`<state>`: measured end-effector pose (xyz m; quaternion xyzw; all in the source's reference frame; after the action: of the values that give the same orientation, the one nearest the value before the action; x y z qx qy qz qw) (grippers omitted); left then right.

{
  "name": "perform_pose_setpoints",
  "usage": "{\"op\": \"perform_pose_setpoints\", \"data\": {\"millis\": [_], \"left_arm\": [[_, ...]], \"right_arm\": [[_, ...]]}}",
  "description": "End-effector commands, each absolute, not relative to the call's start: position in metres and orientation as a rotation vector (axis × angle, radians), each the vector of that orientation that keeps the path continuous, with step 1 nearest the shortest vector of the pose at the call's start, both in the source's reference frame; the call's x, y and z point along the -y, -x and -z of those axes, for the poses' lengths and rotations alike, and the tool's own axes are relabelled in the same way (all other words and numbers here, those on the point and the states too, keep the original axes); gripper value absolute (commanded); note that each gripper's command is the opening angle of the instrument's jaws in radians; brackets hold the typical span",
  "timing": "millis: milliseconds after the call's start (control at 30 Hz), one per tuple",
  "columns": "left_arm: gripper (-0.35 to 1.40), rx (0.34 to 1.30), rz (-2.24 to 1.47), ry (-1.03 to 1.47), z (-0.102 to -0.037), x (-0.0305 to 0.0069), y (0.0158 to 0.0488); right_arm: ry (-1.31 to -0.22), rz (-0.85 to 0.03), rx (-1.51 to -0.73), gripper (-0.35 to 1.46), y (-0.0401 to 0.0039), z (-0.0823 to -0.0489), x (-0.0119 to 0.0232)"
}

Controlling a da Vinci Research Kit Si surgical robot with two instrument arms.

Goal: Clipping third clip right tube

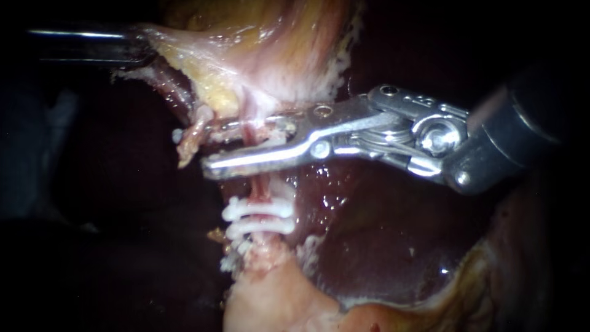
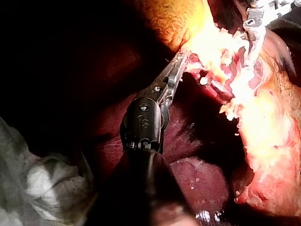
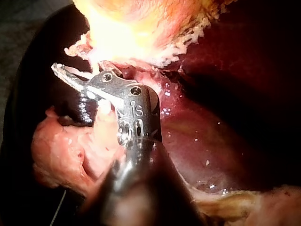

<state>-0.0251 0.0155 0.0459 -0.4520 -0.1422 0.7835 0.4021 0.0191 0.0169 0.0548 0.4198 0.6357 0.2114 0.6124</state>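
The right tube [image 1: 260,187] runs upright from the gallbladder [image 1: 264,55] down to pale tissue. Two white clips [image 1: 258,209] [image 1: 262,227] sit across it, one just under the other. My right instrument [image 1: 206,147] comes in from the right with its jaws open, one on each side of the tube, a little above the upper clip. In the right wrist view the same jaws [image 3: 66,73] reach under the bright gallbladder tissue. My left instrument [image 1: 142,49] enters from the upper left, shut on a fold of gallbladder tissue [image 2: 181,59] and holding it up and taut.
Dark red liver [image 1: 369,233] lies behind and to the right of the tube. A ragged strand of tissue [image 1: 187,144] hangs left of the open jaws. Pale fatty tissue [image 1: 270,301] lies below the clips. White gauze [image 2: 42,179] lies beside my left shaft.
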Motion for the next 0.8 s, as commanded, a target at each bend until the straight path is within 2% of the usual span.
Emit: {"op": "perform_pose_setpoints", "data": {"millis": [33, 133, 267, 800], "left_arm": [[-0.35, 0.359, -1.98, 1.142, -0.046, -0.0155, 0.0251], [-0.35, 0.358, -1.98, 1.143, -0.046, -0.0155, 0.0251], [-0.35, 0.357, -1.98, 1.142, -0.0461, -0.0155, 0.0252], [-0.35, 0.356, -1.98, 1.142, -0.0462, -0.0154, 0.0253]], "right_arm": [[-0.981, -0.499, -1.46, 0.04, -0.0189, -0.0549, -0.0169], [-0.993, -0.533, -1.449, -0.08, -0.0185, -0.0551, -0.017], [-1.063, -0.599, -1.416, -0.35, -0.018, -0.0555, -0.0172], [-1.085, -0.618, -1.408, -0.35, -0.0175, -0.0562, -0.0173]]}}
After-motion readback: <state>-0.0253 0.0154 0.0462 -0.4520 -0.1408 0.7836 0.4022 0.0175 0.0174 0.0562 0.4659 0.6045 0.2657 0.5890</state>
